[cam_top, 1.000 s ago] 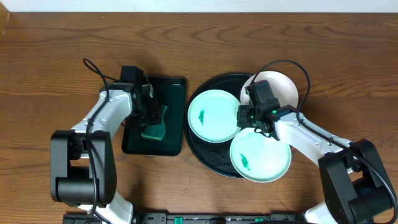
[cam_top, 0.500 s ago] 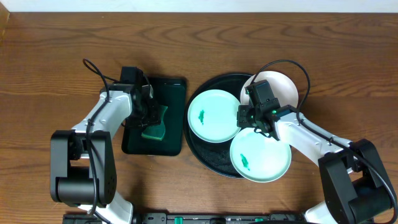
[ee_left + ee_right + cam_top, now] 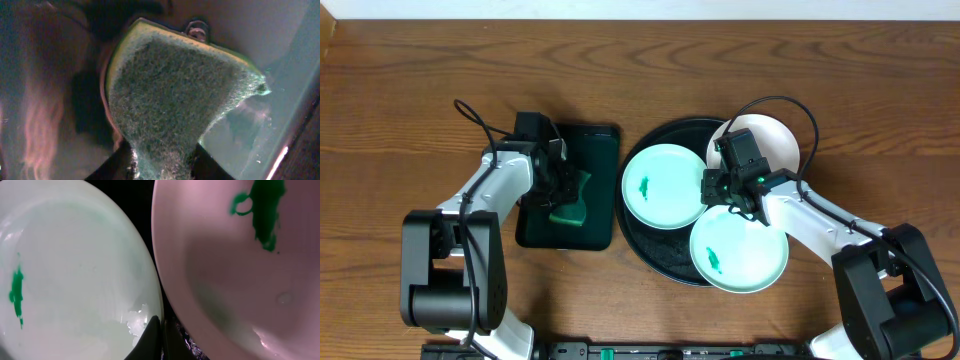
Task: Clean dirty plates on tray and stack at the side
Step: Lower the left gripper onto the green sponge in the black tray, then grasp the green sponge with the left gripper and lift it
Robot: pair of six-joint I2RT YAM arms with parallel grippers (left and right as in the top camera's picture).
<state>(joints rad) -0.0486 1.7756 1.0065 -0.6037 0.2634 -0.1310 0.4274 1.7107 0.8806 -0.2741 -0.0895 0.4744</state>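
On the round black tray (image 3: 648, 252) lie two mint-green plates, one at the left (image 3: 663, 185) and one at the front (image 3: 740, 252), each with a green smear. A white plate (image 3: 775, 136) at the back is partly hidden by my right arm. My right gripper (image 3: 718, 192) sits where the two mint plates meet. In the right wrist view this gripper (image 3: 161, 330) is shut on the rim of the left-hand mint plate (image 3: 75, 275); the other plate (image 3: 235, 265) lies beside it. My left gripper (image 3: 563, 188) (image 3: 162, 160) is shut on a green sponge (image 3: 175, 95).
The sponge (image 3: 569, 204) rests on a small rectangular dark green tray (image 3: 601, 150) left of the black tray. Bare wooden table (image 3: 410, 90) runs along the back and both sides. A black cable (image 3: 470, 108) loops up from the left arm.
The left jaws have drawn in on the sponge. The right arm and the plates have not moved.
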